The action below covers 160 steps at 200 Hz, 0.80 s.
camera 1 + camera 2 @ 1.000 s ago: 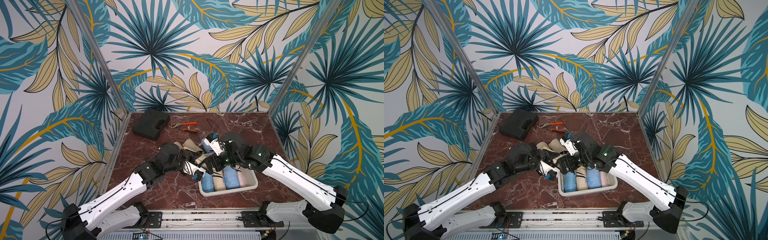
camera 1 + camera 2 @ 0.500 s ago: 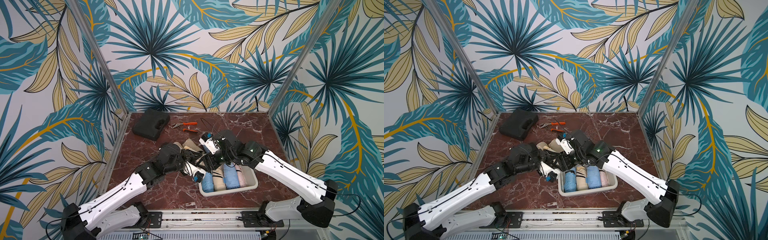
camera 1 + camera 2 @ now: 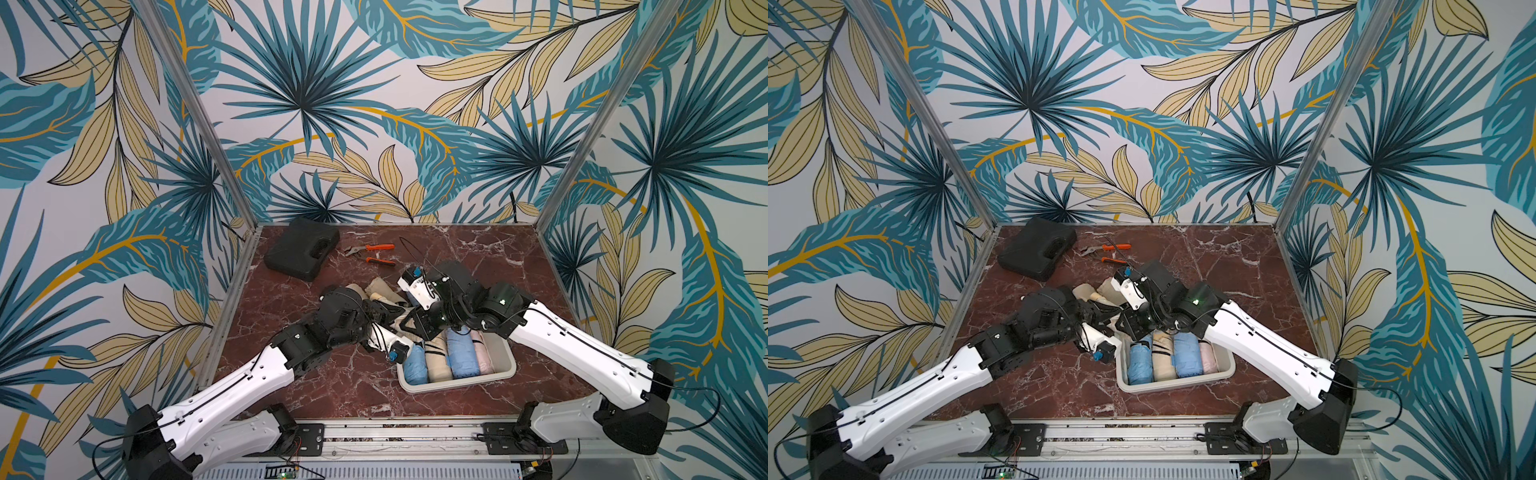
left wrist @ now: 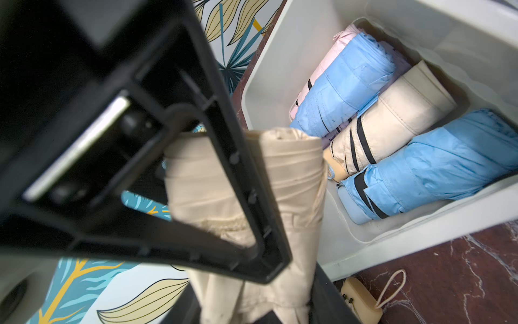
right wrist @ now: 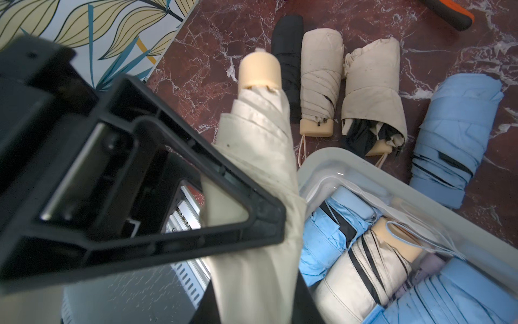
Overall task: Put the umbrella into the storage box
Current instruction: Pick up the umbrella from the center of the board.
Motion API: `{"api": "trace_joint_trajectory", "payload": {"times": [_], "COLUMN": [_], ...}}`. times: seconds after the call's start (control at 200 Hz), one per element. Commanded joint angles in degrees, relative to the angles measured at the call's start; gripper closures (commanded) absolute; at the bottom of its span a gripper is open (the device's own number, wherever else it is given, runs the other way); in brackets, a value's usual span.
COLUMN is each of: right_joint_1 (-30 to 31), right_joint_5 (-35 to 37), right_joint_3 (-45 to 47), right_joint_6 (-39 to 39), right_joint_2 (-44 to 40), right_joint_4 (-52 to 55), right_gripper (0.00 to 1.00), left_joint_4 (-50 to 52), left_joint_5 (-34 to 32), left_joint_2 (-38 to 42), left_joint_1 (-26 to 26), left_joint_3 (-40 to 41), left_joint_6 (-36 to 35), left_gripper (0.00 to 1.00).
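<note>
The right gripper (image 5: 266,269) is clenched on the cream umbrella (image 5: 258,157). The umbrella runs down the middle of the right wrist frame, off the table, beside the box (image 5: 322,165) at lower right. Whether the left gripper (image 4: 266,294) grips it too cannot be told. The box looks nearly full. The umbrella should probably be turned parallel to the packed umbrellas (image 5: 364,269) and laid on top, with the left gripper clear first.

The umbrella (image 5: 260,157) is creased, matt cream cloth with a smooth plastic handle (image 5: 260,70). The storage box (image 3: 457,384) is smooth, faintly glossy white plastic. The tabletop (image 3: 478,249) looks like polished, white-veined dark red marble.
</note>
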<state>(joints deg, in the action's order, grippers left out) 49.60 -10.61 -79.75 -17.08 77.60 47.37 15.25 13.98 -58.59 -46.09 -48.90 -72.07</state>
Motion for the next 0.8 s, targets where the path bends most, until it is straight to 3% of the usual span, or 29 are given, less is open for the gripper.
{"api": "trace_joint_trajectory", "payload": {"times": [0.0, 0.02, 0.035, 0.19, 0.336, 0.411, 0.521, 0.726, 0.796], "right_joint_1": [-0.1, -0.2, -0.2, -0.2, -0.2, -0.3, -0.2, -0.2, -0.3], "right_joint_5": [4.2, 5.2, 5.8, 15.9, 20.5, 17.5, 14.0, 9.5, 8.5], "right_joint_3": [1.9, 2.3, 2.6, 5.7, 10.5, 13.0, 19.7, 26.9, 27.8], "right_joint_6": [-4.3, -4.8, -5.1, -9.5, -14.7, -16.7, -21.5, -28.3, -30.2], "right_joint_2": [-3.3, -4.0, -4.3, -9.3, -14.6, -17.1, -22.8, -27.0, -25.1], "right_joint_4": [-1.3, -1.4, -1.5, -1.7, -1.7, -1.5, -1.4, -3.4, -6.7], "right_gripper": [0.95, 0.97, 0.98, 1.00, 1.00, 1.00, 1.00, 1.00, 1.00], "left_joint_4": [-10.6, -11.4, -11.8, -12.8, -21.3, -28.8, -35.4, -23.3, -18.3], "left_joint_5": [0.7, 0.8, 0.8, 1.4, -1.8, -7.4, -19.6, -37.4, -36.0], "left_joint_2": [2.4, 2.7, 2.8, 6.0, 13.4, 16.6, 18.8, 18.1, 16.7], "left_joint_1": [0.0, 0.0, 0.0, 0.0, -0.1, -0.1, -0.1, 0.0, 1.3], "left_joint_3": [0.7, 1.1, 1.4, 3.5, 11.3, 15.4, 19.2, 19.6, 18.1], "left_joint_6": [7.1, 8.0, 8.7, 17.4, 31.8, 43.3, 66.0, 97.4, 102.3], "left_gripper": [0.14, 0.02, 0.00, 0.00, 0.00, 0.00, 0.00, 0.00, 0.00]}}
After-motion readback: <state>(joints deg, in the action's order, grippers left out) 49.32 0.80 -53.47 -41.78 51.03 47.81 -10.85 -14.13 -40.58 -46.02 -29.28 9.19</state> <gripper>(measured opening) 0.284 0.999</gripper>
